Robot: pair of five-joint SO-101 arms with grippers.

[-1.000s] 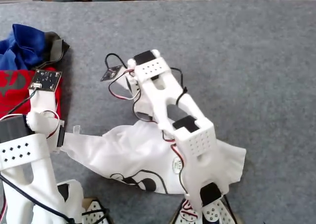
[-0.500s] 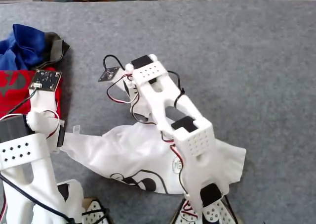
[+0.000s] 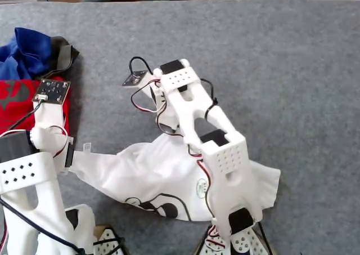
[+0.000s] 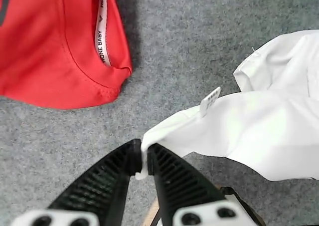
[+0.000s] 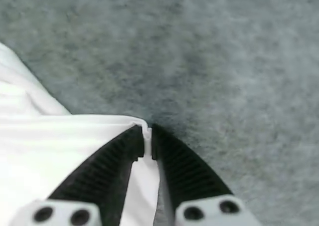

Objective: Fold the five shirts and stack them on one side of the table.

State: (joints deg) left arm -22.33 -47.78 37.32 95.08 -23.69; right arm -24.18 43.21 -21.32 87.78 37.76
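Observation:
A white shirt [image 3: 152, 176] with a black print lies crumpled near the table's front edge. My left gripper [image 4: 143, 156] is shut on one corner of it, at its left end [image 3: 71, 153]. My right gripper [image 5: 147, 135] is shut on a hem of the same white shirt [image 5: 55, 146], just above the grey cloth. The right arm [image 3: 194, 108] stands over the shirt's far edge and hides its own fingers in the high view. A red shirt [image 4: 50, 41] lies flat beside the left gripper.
At the table's far left, a blue shirt [image 3: 22, 52] and a dark grey one [image 3: 64, 49] are bunched together behind the red shirt [image 3: 14, 92]. Grey table cloth [image 3: 281, 69] stretches across the right and back.
The right gripper moved down slightly and closed. The white shirt and the left arm have hardly moved.

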